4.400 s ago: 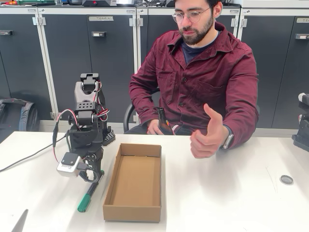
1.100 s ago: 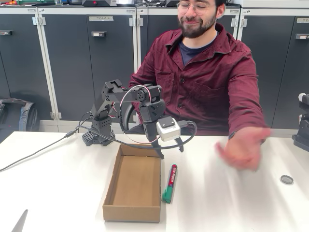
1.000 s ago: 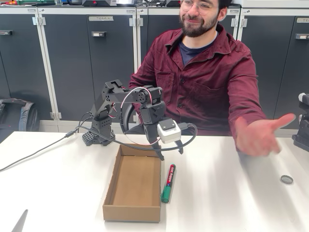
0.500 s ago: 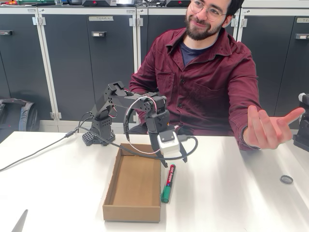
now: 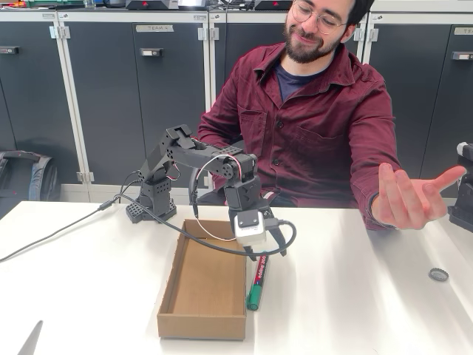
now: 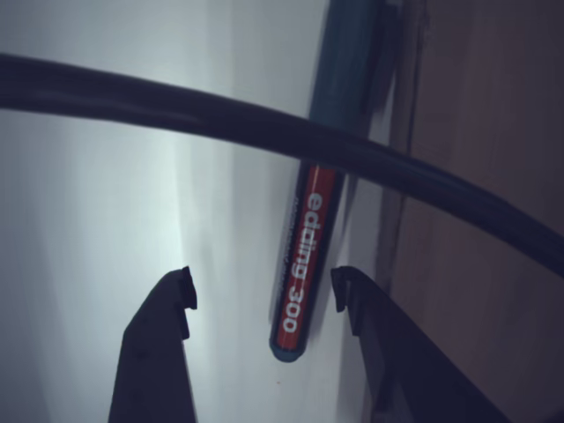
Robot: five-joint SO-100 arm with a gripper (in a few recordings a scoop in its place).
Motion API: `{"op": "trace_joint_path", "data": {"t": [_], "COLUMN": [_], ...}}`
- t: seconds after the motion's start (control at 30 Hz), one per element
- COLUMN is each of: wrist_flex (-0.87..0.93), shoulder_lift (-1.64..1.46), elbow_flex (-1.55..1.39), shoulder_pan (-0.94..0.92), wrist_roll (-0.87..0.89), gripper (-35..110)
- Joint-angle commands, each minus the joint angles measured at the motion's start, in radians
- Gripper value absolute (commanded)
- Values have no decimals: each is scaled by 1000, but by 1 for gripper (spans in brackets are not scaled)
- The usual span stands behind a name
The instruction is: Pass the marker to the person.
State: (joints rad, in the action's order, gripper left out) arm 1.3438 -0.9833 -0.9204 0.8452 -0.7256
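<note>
In the fixed view the whole scene is visible: the person (image 5: 310,118) sits behind the white table (image 5: 355,310) with one open hand (image 5: 410,198) raised palm up at the right side, well apart from the arm. The gripper (image 5: 266,253) hangs low over the marker (image 5: 257,281), which lies flat on the table just beside the right wall of the cardboard box (image 5: 205,281). A small cap (image 5: 438,274) lies on the table far right.

The wrist view gives the close details: the fingers (image 6: 159,344) are apart, with the end of the marker (image 6: 304,264) between them but not clamped, and a black cable (image 6: 264,132) crosses in front.

In the fixed view the marker's long axis runs from near to far, its green cap towards the camera.
</note>
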Motion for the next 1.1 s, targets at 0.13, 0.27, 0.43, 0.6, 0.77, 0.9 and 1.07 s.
{"op": "trace_joint_path", "data": {"t": [0.13, 0.27, 0.43, 0.6, 0.77, 0.9, 1.07], "wrist_flex": [-9, -17, -48, -120, -164, -28, 54], "shoulder_lift": [-37, -32, -41, -101, -172, -92, -61], "elbow_flex": [-48, -64, -66, -91, -97, 135, 219], "shoulder_pan": [-21, -21, -20, -40, -61, -74, -74], "wrist_roll": [25, 41, 41, 55, 40, 21, -43], "gripper": [34, 33, 33, 34, 34, 34, 33]}}
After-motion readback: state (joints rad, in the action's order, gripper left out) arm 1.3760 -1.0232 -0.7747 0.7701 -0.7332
